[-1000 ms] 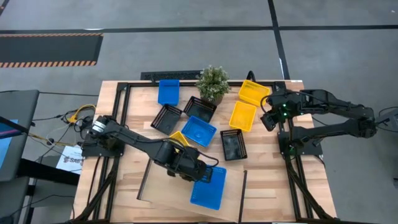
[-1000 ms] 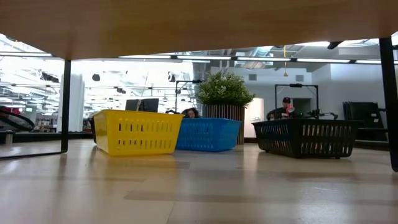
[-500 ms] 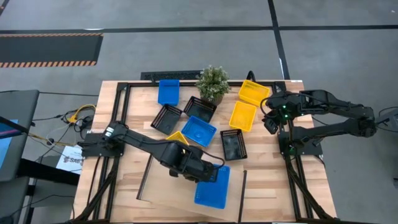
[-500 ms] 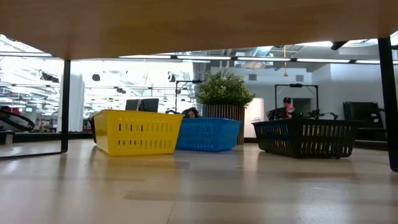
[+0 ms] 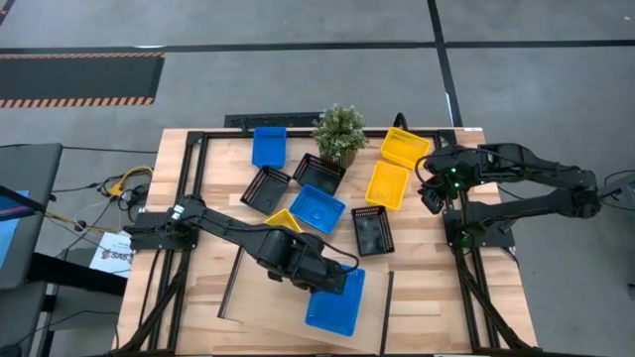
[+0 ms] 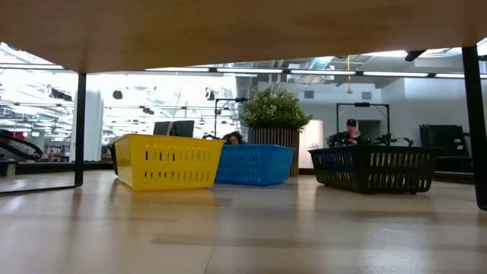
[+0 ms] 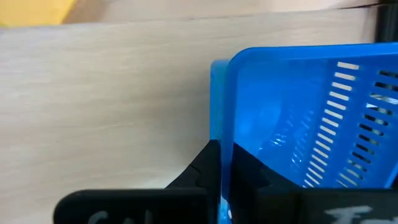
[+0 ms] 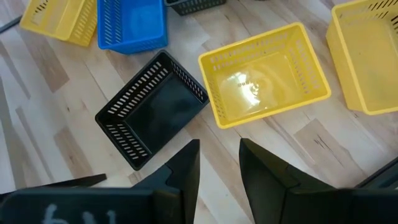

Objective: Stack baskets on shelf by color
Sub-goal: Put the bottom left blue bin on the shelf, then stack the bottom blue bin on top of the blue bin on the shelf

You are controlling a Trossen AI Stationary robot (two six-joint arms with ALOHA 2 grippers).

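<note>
1. Gripping a blue slotted plastic basket by one wall, the left gripper has its fingers clamped on the rim over the pale wooden shelf board.
2. Right gripper hovers near the table's right edge, fingers slightly apart, above a yellow slotted basket and a black mesh basket.

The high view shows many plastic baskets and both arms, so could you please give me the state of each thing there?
Left gripper: shut on the rim of the blue basket on the shelf.
Light-wood shelf: bears that basket only.
Right gripper: open, empty, above the table's right edge.
Other two blue baskets: upright, unstacked.
Three yellow baskets: loose on the table.
Three black mesh baskets: loose, unstacked.
</note>
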